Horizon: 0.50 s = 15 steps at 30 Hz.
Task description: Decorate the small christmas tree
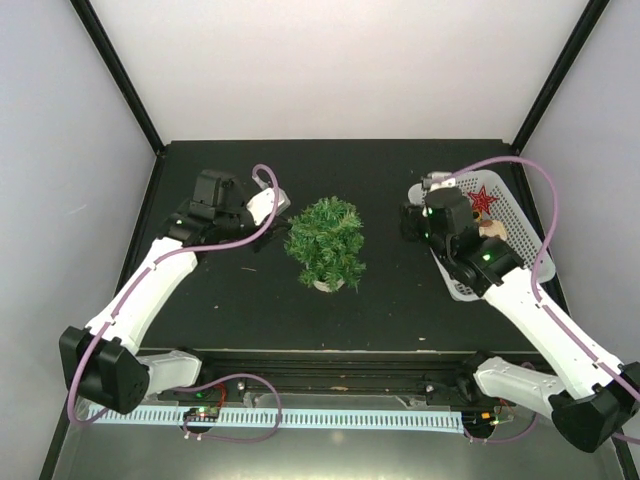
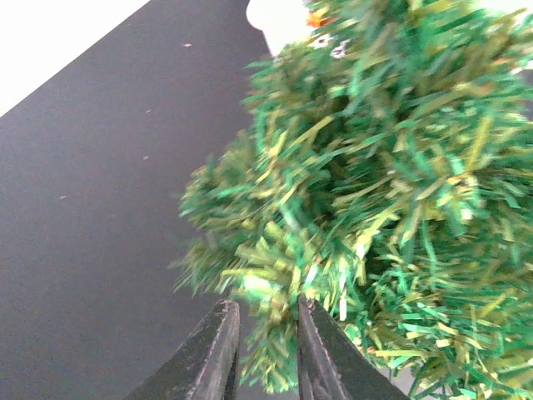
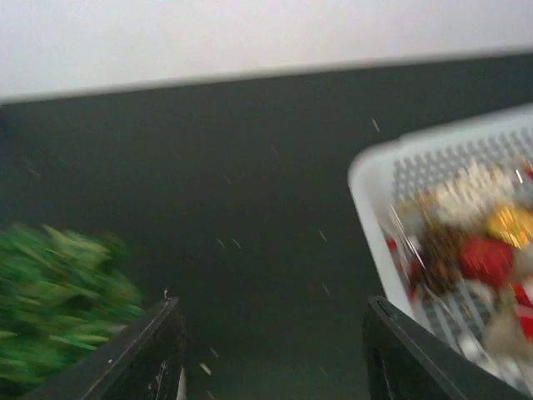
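- I count one small christmas tree [image 1: 325, 240], standing upright in its white pot [image 1: 325, 286] near the middle of the black table [image 1: 230, 310].
- There is one white mesh basket [image 1: 522, 232], at the table's right side and well apart from the tree.
- From overhead I can pick out one red star [image 1: 483, 200] in the basket. In the right wrist view there is a jumble in there, including something red [image 3: 487, 258] and something gold [image 3: 512, 223]. That view is too blurred for me to count the pieces.
- Two arms are in view, one gripper each.
- The left gripper [image 2: 262, 350] sits at the tree's left flank. Its fingers [image 2: 212, 350] are drawn in to a narrow slot with a tuft of green needles caught between them, so I read it as nipped onto the outer tip of a branch.
- From the left wrist camera the tree [image 2: 375, 208] fills the frame ahead and to the right of those fingers.
- The right gripper [image 3: 275, 358] is spread wide and holds nothing. Only bare table shows between its fingers [image 3: 158, 350].
- The right gripper hangs between tree and basket. The tree [image 3: 58, 283] is off its left finger and the basket wall [image 3: 375, 192] is just beside its right finger.
- Overhead, the right gripper [image 1: 412, 222] is at the basket's left rim, clear of the tree.
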Available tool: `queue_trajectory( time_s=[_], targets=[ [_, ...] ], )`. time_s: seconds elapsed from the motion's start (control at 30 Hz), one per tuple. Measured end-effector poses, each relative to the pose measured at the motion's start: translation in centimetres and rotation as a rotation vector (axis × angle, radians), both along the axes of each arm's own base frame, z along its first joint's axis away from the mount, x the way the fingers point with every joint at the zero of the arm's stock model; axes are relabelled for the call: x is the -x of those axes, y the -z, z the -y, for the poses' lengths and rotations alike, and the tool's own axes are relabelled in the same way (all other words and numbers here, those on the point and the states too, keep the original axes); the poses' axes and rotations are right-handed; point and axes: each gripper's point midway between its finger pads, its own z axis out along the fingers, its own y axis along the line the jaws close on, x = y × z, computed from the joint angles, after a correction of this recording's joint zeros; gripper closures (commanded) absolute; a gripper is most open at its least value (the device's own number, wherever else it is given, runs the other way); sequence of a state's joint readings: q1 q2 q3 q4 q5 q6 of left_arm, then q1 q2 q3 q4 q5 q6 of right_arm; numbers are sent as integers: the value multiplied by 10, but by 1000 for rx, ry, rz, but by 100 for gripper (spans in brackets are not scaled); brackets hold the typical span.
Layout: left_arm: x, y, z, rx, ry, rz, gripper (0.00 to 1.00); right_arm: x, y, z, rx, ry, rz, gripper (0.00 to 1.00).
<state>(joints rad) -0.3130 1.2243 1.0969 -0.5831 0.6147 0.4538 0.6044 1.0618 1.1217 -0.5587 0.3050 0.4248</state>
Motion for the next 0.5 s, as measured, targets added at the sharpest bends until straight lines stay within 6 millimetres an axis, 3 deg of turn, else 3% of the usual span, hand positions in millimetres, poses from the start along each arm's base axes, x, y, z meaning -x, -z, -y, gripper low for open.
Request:
queue_trajectory(
  time_s=[0.07, 0.17, 0.27, 0.33, 0.43, 0.5],
  targets=[
    [-6, 2, -7, -19, -28, 10, 76, 6, 38, 14, 40, 36, -91, 41],
    [-17, 7, -18, -34, -77, 6, 73, 18, 70, 23, 79, 51, -174, 40],
    [-32, 14, -27, -41, -109, -22, 67, 20, 76, 26, 78, 62, -194, 39],
    [-38, 17, -31, -40, -122, -35, 58, 19, 76, 28, 73, 76, -195, 39],
    [-35, 12, -30, -22, -118, -33, 45, 17, 79, 36, 71, 113, -207, 39],
    [-29, 1, -30, -6, -109, -9, 37, 13, 83, 52, 65, 166, -224, 40]
  ],
)
